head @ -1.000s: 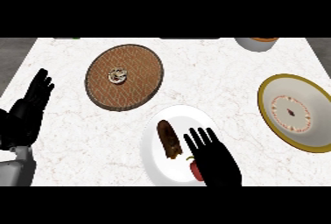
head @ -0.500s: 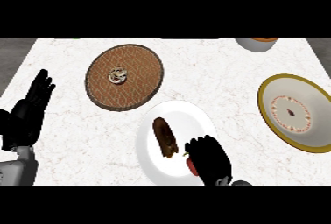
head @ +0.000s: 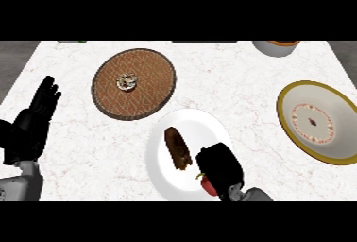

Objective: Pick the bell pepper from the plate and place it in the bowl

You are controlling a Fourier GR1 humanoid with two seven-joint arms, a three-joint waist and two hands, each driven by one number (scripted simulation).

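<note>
A red bell pepper [head: 206, 185] lies at the near right of the white plate [head: 200, 124], mostly covered by my right hand [head: 220, 165]. That hand's fingers are curled down round the pepper, and only a red patch with a bit of stem shows at its left side. A dark brown piece of food [head: 178, 147] lies on the plate just left of the hand. The yellow-rimmed bowl [head: 337, 108] stands to the right of the plate. My left hand [head: 31, 124] rests open at the left edge, fingers up.
A round brown woven plate [head: 143, 97] with a small pale item [head: 127, 81] stands behind the white plate on the left. A grey cup [head: 276, 47] is at the back right. Bare marble counter lies between plate and bowl.
My right hand has stayed at the near edge of the plate and its spread fingers have curled shut over the pepper. The left hand has stayed still.
</note>
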